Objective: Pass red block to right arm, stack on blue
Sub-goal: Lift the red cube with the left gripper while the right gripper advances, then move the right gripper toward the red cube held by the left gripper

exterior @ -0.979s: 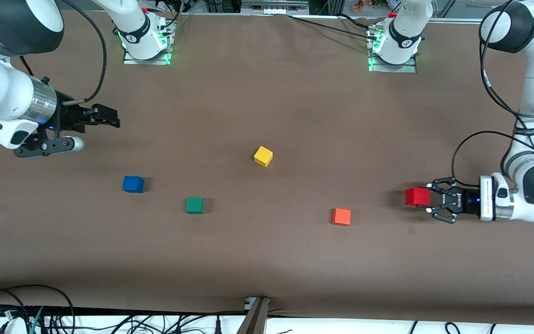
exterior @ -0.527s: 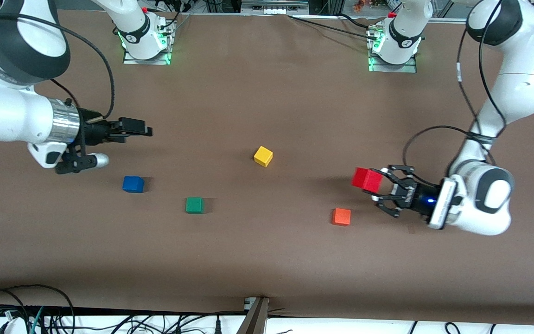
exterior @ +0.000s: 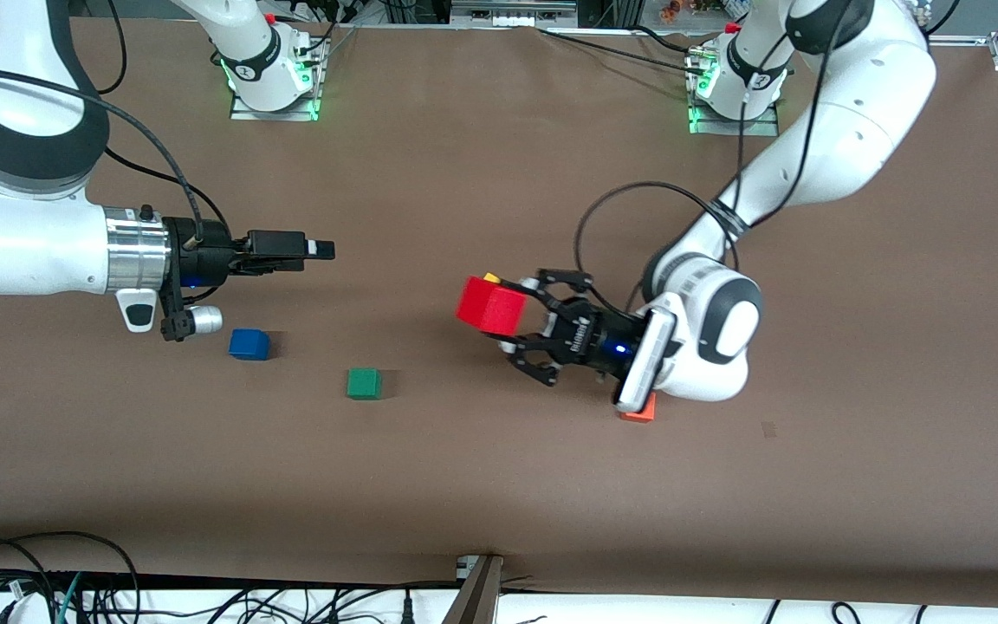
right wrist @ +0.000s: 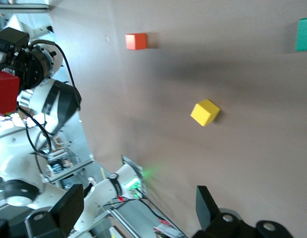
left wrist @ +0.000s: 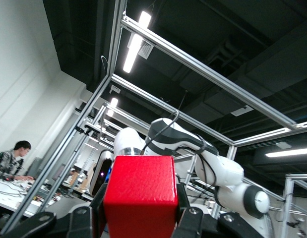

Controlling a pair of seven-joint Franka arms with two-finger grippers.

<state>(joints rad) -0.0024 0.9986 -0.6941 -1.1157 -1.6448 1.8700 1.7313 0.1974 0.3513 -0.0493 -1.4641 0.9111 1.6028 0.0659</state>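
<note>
My left gripper (exterior: 518, 315) is shut on the red block (exterior: 490, 307) and holds it in the air over the middle of the table, above the yellow cube. In the left wrist view the red block (left wrist: 141, 194) sits between the black fingers (left wrist: 185, 218). My right gripper (exterior: 319, 250) is open and empty, held tilted downward above the table and pointing toward the red block. Its fingers (right wrist: 208, 208) stand wide apart in the right wrist view, where the red block (right wrist: 5, 92) also shows. The blue cube (exterior: 249, 344) rests on the table below the right wrist.
A green cube (exterior: 364, 383) lies nearer the front camera than the blue one. The yellow cube (exterior: 490, 278) is mostly hidden by the red block. An orange cube (exterior: 638, 413) peeks out under the left wrist. Both arm bases stand along the table's back edge.
My left arm has carried the red block from its own end of the table to over the middle. My right gripper has stretched out toward the middle.
</note>
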